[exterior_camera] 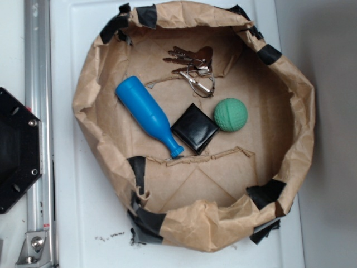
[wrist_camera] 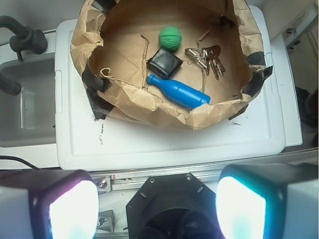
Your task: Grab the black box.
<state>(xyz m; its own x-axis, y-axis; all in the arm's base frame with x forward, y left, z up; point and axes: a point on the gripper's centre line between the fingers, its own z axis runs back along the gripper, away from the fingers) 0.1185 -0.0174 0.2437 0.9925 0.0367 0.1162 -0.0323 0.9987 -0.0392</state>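
Observation:
The black box (exterior_camera: 194,128) (wrist_camera: 164,62) lies flat on the floor of a brown paper basin (exterior_camera: 111,162) (wrist_camera: 164,107), turned like a diamond. It touches the neck end of a blue bottle (exterior_camera: 148,114) (wrist_camera: 178,91) and sits close beside a green ball (exterior_camera: 230,114) (wrist_camera: 170,37). In the wrist view my gripper (wrist_camera: 157,204) is open, its two bright fingertips (wrist_camera: 74,209) wide apart at the bottom edge, high above the robot base and well short of the basin. Nothing is between them. The exterior view does not show the gripper.
A bunch of keys (exterior_camera: 192,64) (wrist_camera: 205,56) lies at the basin's far side. The basin's crumpled walls are patched with black tape (exterior_camera: 266,192). It rests on a white lid (wrist_camera: 164,144). An aluminium rail (exterior_camera: 38,111) and the black robot base (exterior_camera: 17,151) flank it.

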